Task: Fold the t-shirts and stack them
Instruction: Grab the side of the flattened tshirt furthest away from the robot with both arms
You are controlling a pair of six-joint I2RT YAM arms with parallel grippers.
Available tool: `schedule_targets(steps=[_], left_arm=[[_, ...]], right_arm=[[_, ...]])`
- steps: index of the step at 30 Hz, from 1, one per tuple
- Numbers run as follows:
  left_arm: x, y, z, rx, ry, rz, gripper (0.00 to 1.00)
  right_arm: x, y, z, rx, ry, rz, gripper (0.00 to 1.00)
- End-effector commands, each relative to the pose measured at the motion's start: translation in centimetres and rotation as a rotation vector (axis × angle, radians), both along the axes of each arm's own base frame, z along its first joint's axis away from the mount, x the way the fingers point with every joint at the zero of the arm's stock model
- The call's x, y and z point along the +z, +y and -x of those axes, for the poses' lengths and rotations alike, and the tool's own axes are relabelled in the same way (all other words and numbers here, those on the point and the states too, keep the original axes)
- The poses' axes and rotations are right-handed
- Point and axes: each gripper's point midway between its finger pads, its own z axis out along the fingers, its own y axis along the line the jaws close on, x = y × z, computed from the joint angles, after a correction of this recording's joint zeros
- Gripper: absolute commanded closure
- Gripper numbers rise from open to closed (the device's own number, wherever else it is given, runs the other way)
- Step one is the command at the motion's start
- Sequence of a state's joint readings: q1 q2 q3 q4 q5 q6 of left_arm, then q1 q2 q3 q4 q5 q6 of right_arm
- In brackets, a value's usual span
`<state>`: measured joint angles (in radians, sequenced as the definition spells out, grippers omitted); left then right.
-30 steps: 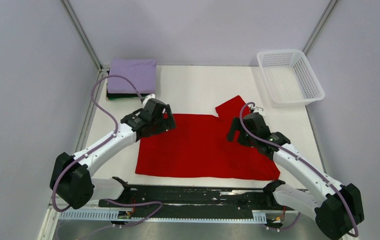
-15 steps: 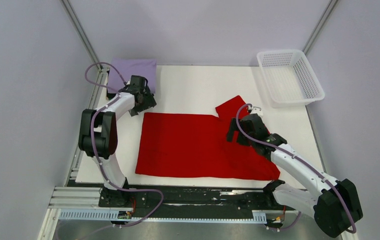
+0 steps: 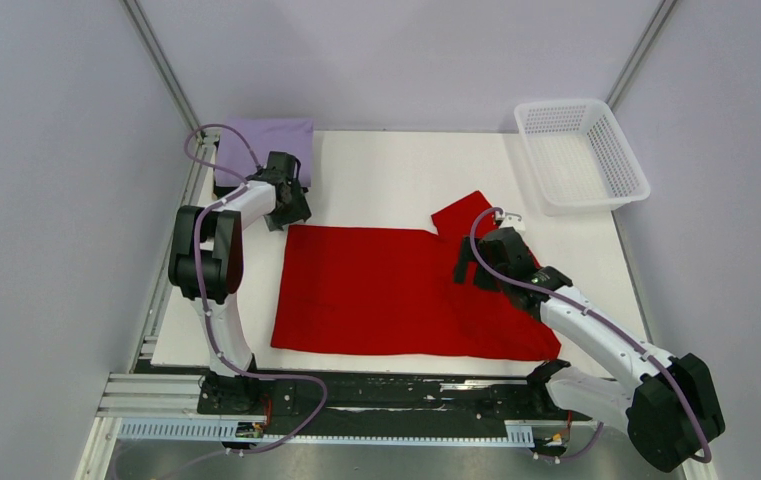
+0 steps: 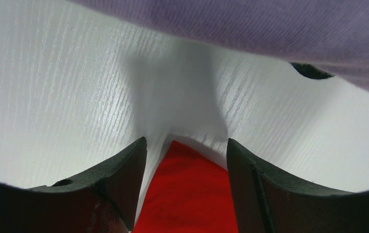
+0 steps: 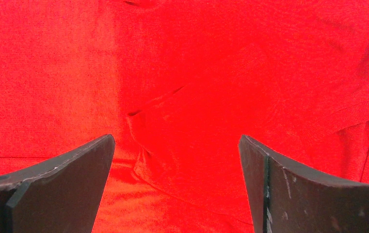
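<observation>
White tabletop point(image 3: 386, 170) is filling the middle of the top view, and it is carrying everything else. A red t-shirt point(image 3: 376, 290) is lying spread flat across the centre of it, its lower edge running near the bottom of the table and one short sleeve sticking up toward the upper right. A white plastic mesh basket point(image 3: 628, 160) is sitting at the upper right corner, well apart from the red cloth. A folded lavender t-shirt point(image 3: 268, 135) is resting at the upper left corner, and a sliver of dark cloth point(image 4: 311, 72) is peeking out from beneath its edge in the left wrist view.

The right gripper point(image 5: 176, 138) is hovering over the right part of the red t-shirt, its fingers spread wide and grasping nothing, with wrinkled red fabric showing between them. The left gripper point(image 4: 186, 143) is reaching to the upper left corner of the red t-shirt, just below the lavender one. Its fingers are standing apart, with the red corner lying in the gap between them; whether they are touching the cloth cannot be told.
</observation>
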<state>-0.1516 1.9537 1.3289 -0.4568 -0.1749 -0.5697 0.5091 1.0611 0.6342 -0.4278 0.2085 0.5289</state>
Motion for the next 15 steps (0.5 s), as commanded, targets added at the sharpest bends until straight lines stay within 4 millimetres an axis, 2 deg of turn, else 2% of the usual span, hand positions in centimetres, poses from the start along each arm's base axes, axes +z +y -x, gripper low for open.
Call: schedule_targets(steps=[1,10,15], left_arm=[[-0.9,-1.1,0.3,-0.035,0.038,0.047,0.36],[-1.1,-2.5,1.8,-0.072,0.068,0.063,0.46],[-1.1,-1.7,2.4,-0.054,0.090,-0.006,0.53]], right_arm=[[0.2,-0.2,-0.8,-0.010,-0.037,0.008,0.00],[-0.2,-0.3,-0.8,-0.016,-0.028,0.016,0.00],[-0.3,-0.4,-0.8,-0.018,-0.024,0.019,0.00]])
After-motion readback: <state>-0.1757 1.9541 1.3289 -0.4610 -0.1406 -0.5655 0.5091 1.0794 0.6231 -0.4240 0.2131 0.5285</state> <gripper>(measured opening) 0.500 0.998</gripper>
